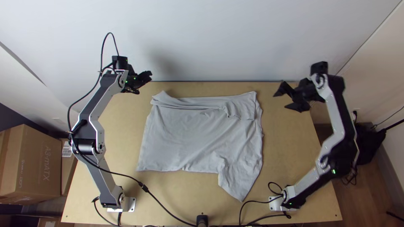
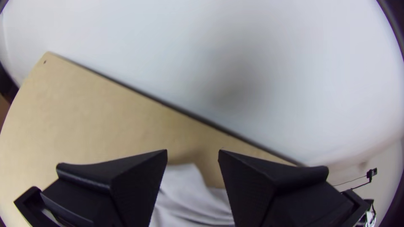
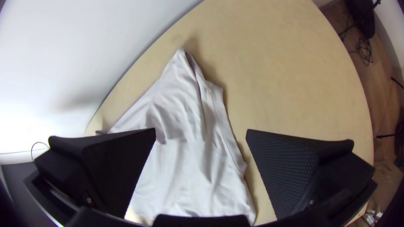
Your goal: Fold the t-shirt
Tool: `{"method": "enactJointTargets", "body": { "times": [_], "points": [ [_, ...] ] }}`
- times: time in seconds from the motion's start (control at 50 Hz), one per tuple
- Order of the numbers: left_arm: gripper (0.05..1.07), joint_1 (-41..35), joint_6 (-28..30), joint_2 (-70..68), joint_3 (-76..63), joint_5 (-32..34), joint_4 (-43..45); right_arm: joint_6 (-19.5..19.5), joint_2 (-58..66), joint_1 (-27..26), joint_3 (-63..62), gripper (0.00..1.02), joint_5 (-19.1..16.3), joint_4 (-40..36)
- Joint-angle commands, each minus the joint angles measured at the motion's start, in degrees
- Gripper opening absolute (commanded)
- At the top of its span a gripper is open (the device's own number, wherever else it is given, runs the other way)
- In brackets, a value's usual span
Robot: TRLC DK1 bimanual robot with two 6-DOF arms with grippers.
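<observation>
A light grey t-shirt (image 1: 198, 134) lies on the table, its far edge folded over and rumpled, with one part pointing toward the near edge at right. Up at the far left, beyond the shirt's corner, is my left gripper (image 1: 145, 84). Right of the shirt's far corner my right gripper (image 1: 281, 97) stands open and empty. In the left wrist view my left gripper (image 2: 192, 153) has its fingers apart, the shirt (image 2: 185, 197) lying beyond them. The right wrist view has my right gripper (image 3: 201, 131) wide apart above the shirt (image 3: 181, 168), not touching it.
Bare table (image 1: 290, 143) shows on the right and in front of the shirt. A white wall (image 1: 219, 38) rises behind the far edge. Black cables (image 1: 164, 208) cross the near left. Cardboard boxes (image 1: 31, 164) stand left of the table.
</observation>
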Motion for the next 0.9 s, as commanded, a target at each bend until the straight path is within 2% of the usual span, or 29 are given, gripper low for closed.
{"method": "enactJointTargets", "body": {
  "times": [0.0, 0.08, 0.2, 0.24, 0.4, 0.56, 0.72, 0.88],
  "points": [
    [0.68, 0.6, -0.2, -7.7, -2.8, 1.2, -3.1, -2.4, -14.5, -1.1, -12.0, 0.99, -0.8, -3.1],
    [0.68, 0.8, 1.1, -14.5, -8.1, 1.3, -3.2, -4.1, -23.8, -1.7, -21.2, 0.99, -0.8, -1.9],
    [0.68, 0.5, 2.2, -26.0, -16.9, 1.7, -4.2, -11.4, -33.2, -1.7, -32.4, 0.99, -0.9, -2.4],
    [0.68, -0.1, 2.5, -29.7, -19.5, 1.7, -5.0, -12.2, -35.3, -1.8, -36.3, 0.99, -0.9, -2.4],
    [0.68, -1.8, 3.5, -43.4, -26.9, 1.7, -9.6, -11.8, -39.8, -0.8, -48.8, 0.9, -1.0, -6.4],
    [0.68, -1.8, 5.6, -54.2, -32.5, 1.6, -14.5, -11.2, -40.5, 4.7, -57.2, 0.72, -1.1, -5.4],
    [0.68, 0.8, 8.2, -60.7, -37.2, 1.6, -17.9, -8.5, -39.8, 9.0, -61.4, 0.47, -1.3, -0.3],
    [0.68, 1.7, 8.6, -64.3, -40.2, 1.6, -19.2, -8.3, -35.5, 12.6, -62.4, 0.47, -1.7, 0.2]
  ]
}}
